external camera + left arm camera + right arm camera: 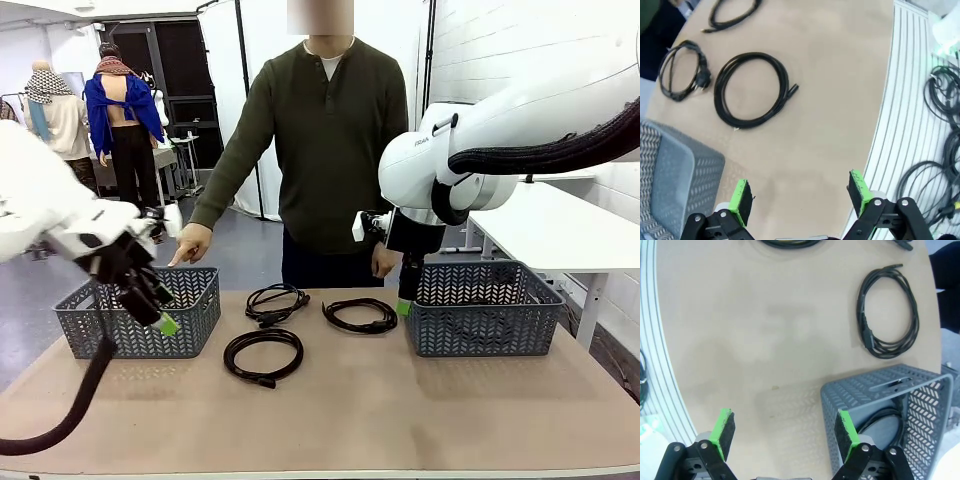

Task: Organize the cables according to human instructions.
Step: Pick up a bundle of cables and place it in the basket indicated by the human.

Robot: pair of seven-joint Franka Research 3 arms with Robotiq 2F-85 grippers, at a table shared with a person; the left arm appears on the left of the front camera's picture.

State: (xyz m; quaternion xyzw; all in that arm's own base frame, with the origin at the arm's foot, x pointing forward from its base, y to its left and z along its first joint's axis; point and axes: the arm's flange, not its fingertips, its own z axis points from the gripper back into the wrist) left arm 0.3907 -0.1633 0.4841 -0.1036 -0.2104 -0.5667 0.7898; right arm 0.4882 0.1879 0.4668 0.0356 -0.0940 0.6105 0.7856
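The left pincer hangs released and empty, green pads spread, above bare counter beside the left grey basket. The right pincer, also released and empty, is poised over a side wall of the right grey basket, inside which one coiled cable lies. Three more black cables lie on the counter between the two baskets: the far-left cable, the far-right cable and the near cable. The person's hand points a finger at the left basket's far rim. Small print on the right arm is too small to read
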